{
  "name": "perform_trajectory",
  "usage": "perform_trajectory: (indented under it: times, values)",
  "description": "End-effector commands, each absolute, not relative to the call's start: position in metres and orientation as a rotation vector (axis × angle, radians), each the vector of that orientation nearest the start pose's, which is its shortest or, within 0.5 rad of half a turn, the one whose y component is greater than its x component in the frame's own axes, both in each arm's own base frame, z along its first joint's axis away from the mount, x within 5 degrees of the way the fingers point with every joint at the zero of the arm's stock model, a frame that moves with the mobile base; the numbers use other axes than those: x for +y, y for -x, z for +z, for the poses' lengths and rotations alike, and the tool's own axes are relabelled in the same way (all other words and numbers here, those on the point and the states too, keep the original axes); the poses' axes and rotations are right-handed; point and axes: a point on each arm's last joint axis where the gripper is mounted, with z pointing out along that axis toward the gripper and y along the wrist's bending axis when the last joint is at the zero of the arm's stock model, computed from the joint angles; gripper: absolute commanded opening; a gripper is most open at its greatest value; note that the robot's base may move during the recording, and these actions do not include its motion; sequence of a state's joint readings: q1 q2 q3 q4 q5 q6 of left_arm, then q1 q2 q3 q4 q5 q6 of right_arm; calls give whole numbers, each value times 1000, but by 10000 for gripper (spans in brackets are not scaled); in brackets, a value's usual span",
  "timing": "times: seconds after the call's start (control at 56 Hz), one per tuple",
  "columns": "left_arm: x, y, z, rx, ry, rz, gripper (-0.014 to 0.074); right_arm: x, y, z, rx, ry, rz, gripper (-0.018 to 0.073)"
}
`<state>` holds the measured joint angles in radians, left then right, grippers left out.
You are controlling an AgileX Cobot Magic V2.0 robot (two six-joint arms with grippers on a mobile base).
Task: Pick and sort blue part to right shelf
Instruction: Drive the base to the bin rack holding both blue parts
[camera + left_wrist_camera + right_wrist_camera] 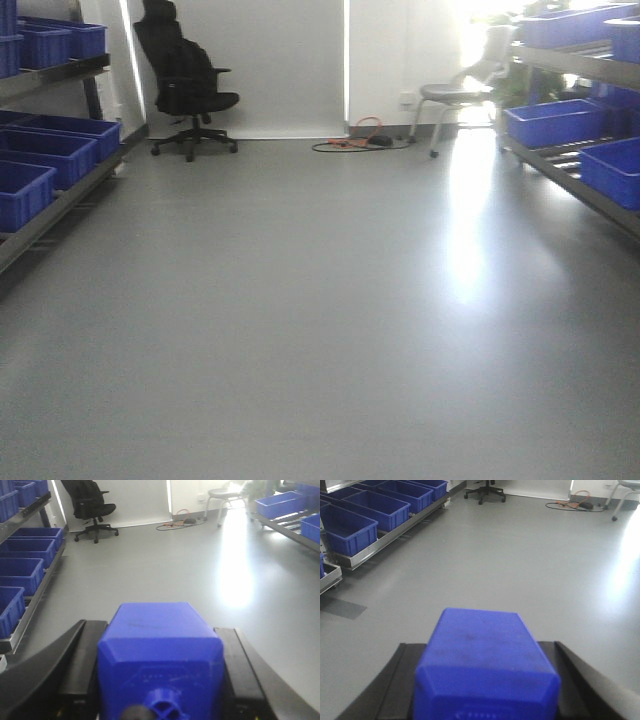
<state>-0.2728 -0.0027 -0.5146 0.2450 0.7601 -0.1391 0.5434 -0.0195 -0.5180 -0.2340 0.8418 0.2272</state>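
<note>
My left gripper (159, 632) is shut on a blue part (160, 650), a boxy blue block with a round cross-shaped socket on its near face, held between the black fingers (87, 655). My right gripper (484, 652) is shut on a second, similar blue part (482, 660), with a black finger on each side. Both are carried above the grey floor. The right shelf (560, 160) with blue bins (553, 122) stands along the right wall and also shows in the left wrist view (282, 522). Neither gripper shows in the front view.
A left shelf (50, 205) holds several blue bins (45, 155), also in the right wrist view (365, 517). A black office chair (185, 75), a grey chair (460, 90) and an orange cable (355, 140) are at the far wall. Glare lies on the floor (470, 250).
</note>
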Motion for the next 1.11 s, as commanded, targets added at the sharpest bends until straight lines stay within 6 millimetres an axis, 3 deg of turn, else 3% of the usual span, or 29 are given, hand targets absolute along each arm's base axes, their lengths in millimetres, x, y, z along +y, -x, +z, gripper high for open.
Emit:
perform_trajectory:
  times: [0.0, 1.089]
  values:
    - [14, -4, 324, 1604, -137, -47, 335, -18, -1, 318, 1637, 289, 294, 258]
    - [14, -4, 324, 1603, -141, -50, 335, -18, -1, 318, 1638, 289, 294, 258]
